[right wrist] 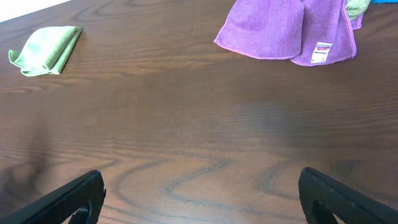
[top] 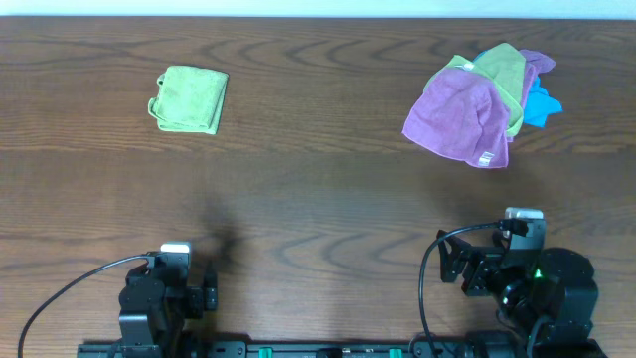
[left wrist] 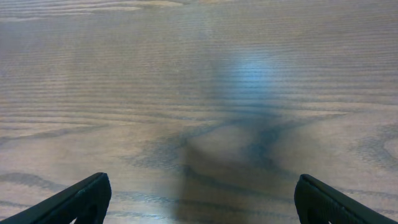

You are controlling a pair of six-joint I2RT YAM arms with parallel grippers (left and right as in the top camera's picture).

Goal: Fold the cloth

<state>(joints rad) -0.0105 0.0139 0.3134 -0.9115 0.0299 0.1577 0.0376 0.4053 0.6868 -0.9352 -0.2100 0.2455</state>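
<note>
Lime-green terry cloth [top: 189, 99], soft and plain, lies at the far left of the dark wood-grain table [top: 318, 199]. It is a compact rectangle, already doubled over, with layered edges showing along its left and near sides. From the right wrist view it sits far off at upper left, one corner drooping slightly.

Well apart, at the far right, is a loose heap. A purple cloth with a small white tag [top: 457, 119] is on top, a second green cloth [top: 497, 70] is partly under it, and a bright blue cloth [top: 542, 107] peeks out behind.

Both arms sit low at the near edge of the table. The left gripper [left wrist: 202, 199] has its jaws spread wide over bare wood and holds nothing. The right gripper [right wrist: 199, 196] is likewise wide open and empty.

Judging by how things lie, the fold looks done, and what is left is at most a tidy-up. To do that well, compare the cloth's edges first. If the drooping corner needs squaring, approach from the left arm's side, which is nearer. Pinch only the top layer at that corner and lay it flat without dragging the whole stack. Keep the right arm clear of the heap so no other cloth is disturbed.
</note>
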